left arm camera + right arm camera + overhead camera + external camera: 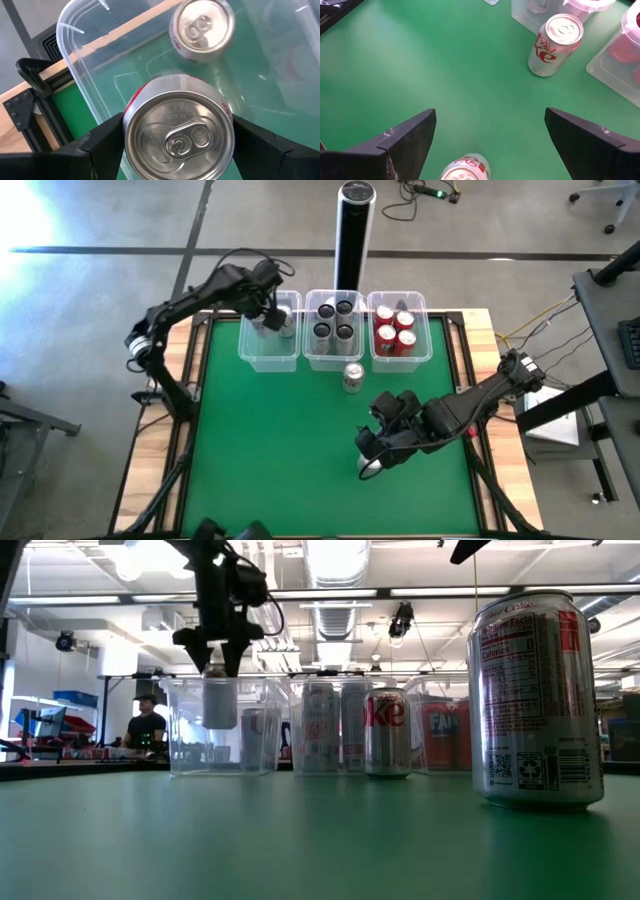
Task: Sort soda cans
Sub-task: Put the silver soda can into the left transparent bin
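Green mat [270, 450] covers the table centre, with bare wood strips along both side edges; most of the mat near the front is open. Three clear plastic bins sit side by side at the far edge.

Left bin [270, 352]: thin, see-through walls with rounded corners. The left gripper [272, 317] hangs over it, fingers closed against the sides of a silver-white can [178, 134] held upright, smooth brushed top and pull tab facing the wrist camera. In the low view this can [220, 702] sits partly below the bin rim and above the floor. A second silver-white can [202, 29] already stands on the bin floor, near the held one but apart from it.

Middle bin [334, 330]: four silver-white cans [334, 320], filling it. Right bin [400, 330]: four red cans [395, 327], also close-packed. A tall black-and-silver cylinder [353, 232] stands just behind the middle bin.

Two silver-white cans stand loose on the mat. One Diet Coke can [352, 377] stands upright just in front of the middle bin, with clear mat around it. The other [369, 470] is near the front, directly under the right gripper [375, 448], whose fingers [402, 142] are spread wide and hold nothing; the can top [465, 169] shows between them.

A person [146, 725] is in the room beyond the table.
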Available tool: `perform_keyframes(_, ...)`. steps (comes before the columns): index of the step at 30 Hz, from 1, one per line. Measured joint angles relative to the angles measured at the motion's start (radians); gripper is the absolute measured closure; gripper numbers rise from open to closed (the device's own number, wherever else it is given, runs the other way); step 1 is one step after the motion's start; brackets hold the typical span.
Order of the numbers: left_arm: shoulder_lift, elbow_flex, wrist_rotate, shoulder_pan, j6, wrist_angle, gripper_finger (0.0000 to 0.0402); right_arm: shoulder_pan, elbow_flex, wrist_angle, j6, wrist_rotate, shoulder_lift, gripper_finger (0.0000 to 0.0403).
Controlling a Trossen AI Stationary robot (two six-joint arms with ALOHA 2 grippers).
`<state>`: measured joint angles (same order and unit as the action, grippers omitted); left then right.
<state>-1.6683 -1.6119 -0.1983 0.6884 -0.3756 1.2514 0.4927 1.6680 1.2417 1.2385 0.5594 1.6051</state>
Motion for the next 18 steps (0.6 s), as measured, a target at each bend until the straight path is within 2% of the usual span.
perform_keyframes(11, -0.122, 0.000, 0.014, 0.057, -0.003, -0.034, 0.0115, 0.000, 0.000, -0.002, 0.061, -0.002, 0.000, 0.0035)
perform_keyframes(18, -0.157, 0.000, 0.037, 0.059, -0.004, -0.073, 0.0115, 0.000, 0.000, -0.003, 0.073, -0.010, 0.000, 0.0035)
